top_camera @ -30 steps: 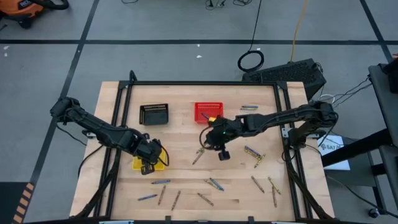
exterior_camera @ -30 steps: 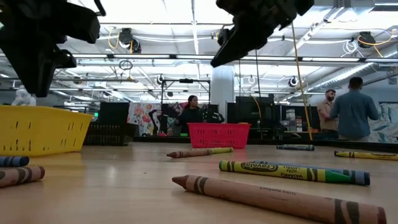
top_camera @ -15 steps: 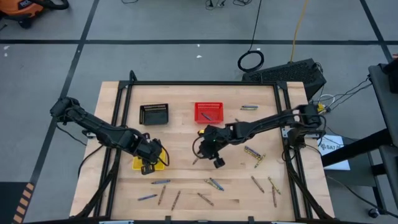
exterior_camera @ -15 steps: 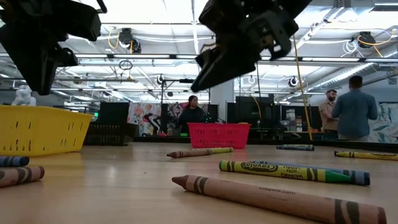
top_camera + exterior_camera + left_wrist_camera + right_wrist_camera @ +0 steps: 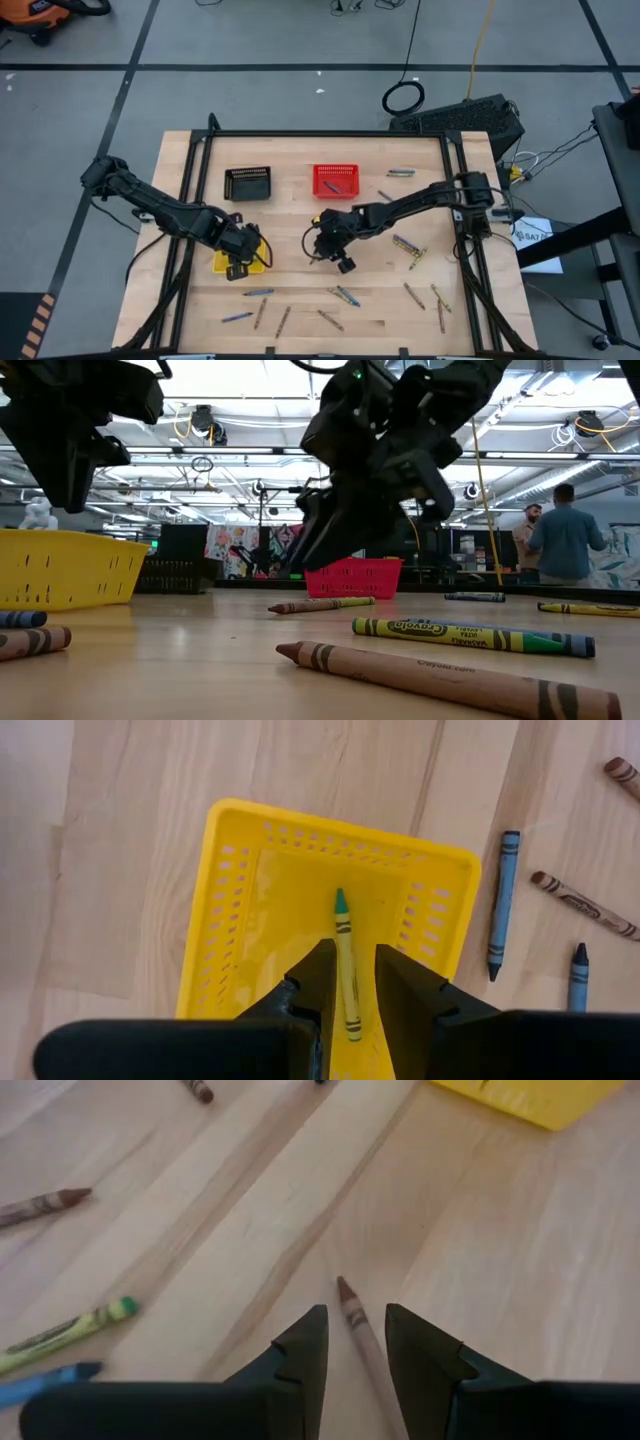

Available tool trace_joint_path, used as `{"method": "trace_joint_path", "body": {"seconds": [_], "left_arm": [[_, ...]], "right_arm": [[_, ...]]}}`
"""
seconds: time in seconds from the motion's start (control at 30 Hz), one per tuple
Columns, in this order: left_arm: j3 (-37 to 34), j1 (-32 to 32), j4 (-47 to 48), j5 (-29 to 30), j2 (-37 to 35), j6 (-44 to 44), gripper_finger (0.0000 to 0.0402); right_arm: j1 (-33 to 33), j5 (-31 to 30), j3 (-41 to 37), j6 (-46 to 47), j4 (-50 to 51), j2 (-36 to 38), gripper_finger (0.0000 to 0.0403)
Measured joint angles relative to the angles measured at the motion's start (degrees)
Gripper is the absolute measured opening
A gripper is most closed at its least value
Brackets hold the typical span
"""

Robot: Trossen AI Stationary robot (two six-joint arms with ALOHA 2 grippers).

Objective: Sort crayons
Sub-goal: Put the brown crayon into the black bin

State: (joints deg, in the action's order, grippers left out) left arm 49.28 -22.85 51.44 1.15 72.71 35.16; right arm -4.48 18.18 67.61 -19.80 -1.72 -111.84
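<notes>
The right claw is hovering with fingers spread astride a brown crayon lying on the counter beside the yellow basket. Light, rigid and prone to rolling, it is probably best pinched mid-length. The left claw is standing spread above a green crayon inside that basket.

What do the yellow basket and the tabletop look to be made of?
The small yellow perforated basket: apparently moulded plastic, glossy, with rows of punched slots in its walls. The pale wooden tabletop: butcher-block wood by its look, with visible grain, plank seams and a smooth, slightly satin surface.
</notes>
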Motion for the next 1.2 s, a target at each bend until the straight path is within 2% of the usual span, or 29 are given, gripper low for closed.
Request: {"method": "trace_joint_path", "body": {"seconds": [1.2], "left_arm": [[0.0,-0.04,-0.05,0.0,0.04,0.42,0.007]], "right_arm": [[0.82,-0.05,0.04,-0.85,-1.03,-4.02,0.0091]]}}
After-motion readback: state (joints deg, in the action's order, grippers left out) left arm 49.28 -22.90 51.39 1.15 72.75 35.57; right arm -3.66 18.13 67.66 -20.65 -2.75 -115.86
